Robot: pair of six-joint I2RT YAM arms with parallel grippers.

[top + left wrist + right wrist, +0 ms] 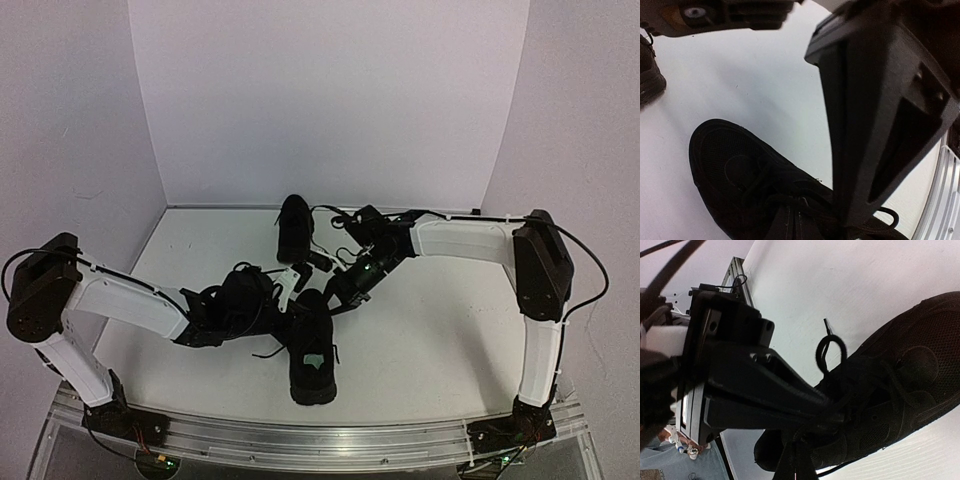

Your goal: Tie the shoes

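Two all-black shoes lie on the white table. The near shoe shows a pale insole label, toe pointing away from the arm bases. The far shoe lies behind it. My left gripper and right gripper meet over the near shoe's laces. In the left wrist view one dark finger reaches down to the laces of the near shoe, beside a small lace loop; its other finger is not clear. In the right wrist view my gripper is pinched on a lace of the shoe, beside a lace loop.
The metal rail runs along the table's near edge and shows in the left wrist view. The far shoe's edge shows at the left of the left wrist view. White walls close the table at the back and both sides.
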